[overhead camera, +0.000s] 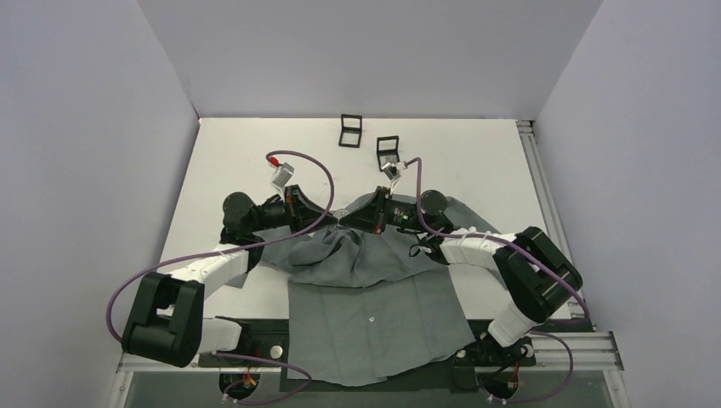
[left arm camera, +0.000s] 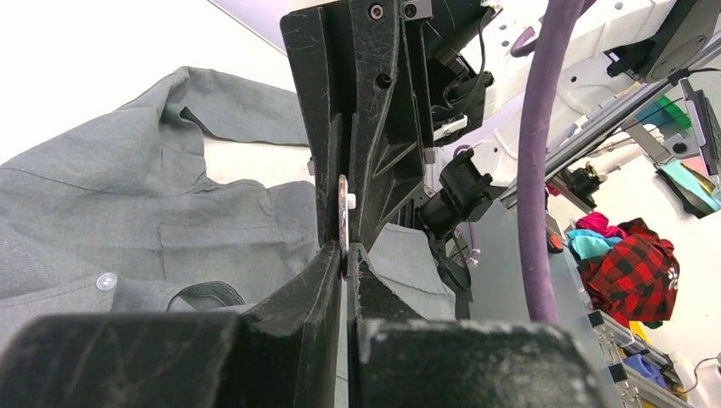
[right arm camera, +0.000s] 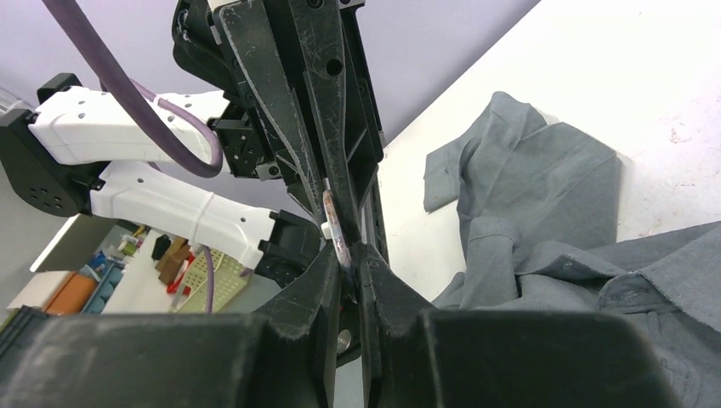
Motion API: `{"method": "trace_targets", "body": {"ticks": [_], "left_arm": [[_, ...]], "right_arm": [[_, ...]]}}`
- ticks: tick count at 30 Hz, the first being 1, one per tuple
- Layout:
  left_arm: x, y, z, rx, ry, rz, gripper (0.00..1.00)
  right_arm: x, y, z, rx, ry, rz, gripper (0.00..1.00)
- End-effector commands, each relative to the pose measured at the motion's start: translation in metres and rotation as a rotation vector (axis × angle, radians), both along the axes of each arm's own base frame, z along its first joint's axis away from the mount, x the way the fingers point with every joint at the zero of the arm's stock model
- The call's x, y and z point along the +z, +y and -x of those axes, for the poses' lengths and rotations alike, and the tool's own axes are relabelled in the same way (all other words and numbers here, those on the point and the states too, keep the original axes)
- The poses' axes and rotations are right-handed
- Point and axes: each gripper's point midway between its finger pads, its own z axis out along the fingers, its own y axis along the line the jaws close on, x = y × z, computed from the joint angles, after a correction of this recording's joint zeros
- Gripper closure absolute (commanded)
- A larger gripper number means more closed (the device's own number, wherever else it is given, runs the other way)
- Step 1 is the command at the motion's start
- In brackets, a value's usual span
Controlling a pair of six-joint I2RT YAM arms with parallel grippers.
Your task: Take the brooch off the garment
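The grey shirt lies spread across the table's near half, with its collar end bunched up under the two grippers. My left gripper and right gripper meet tip to tip above the collar. The brooch is hidden between them in the top view. In the left wrist view it shows edge-on as a thin reddish disc with a small white nub. My left gripper is shut on its lower edge and the right fingers pinch it from the far side. In the right wrist view the brooch sits in my shut right gripper, above the shirt.
Two small open black boxes stand at the back of the table. The shirt's hem hangs over the near edge. A metal rail runs along the right side. Purple cables loop over both arms.
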Motion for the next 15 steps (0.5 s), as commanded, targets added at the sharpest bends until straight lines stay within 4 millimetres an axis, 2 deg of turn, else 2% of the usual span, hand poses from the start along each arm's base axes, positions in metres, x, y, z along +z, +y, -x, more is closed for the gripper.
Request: {"method": "trace_targets", "body": {"ticks": [1, 9, 15], "left_arm": [[0.017, -0.002, 0.024, -0.095, -0.124, 0.014, 1.00], [0.016, 0.005, 0.010, -0.035, -0.077, 0.021, 1.00], [0.018, 0.005, 0.005, -0.020, -0.056, 0.028, 1.00]], "right_arm": [[0.023, -0.005, -0.030, -0.110, -0.017, -0.088, 0.94], [0.037, -0.018, -0.031, -0.149, -0.052, -0.183, 0.98], [0.039, -0.021, -0.027, -0.154, -0.083, -0.194, 0.97]]}}
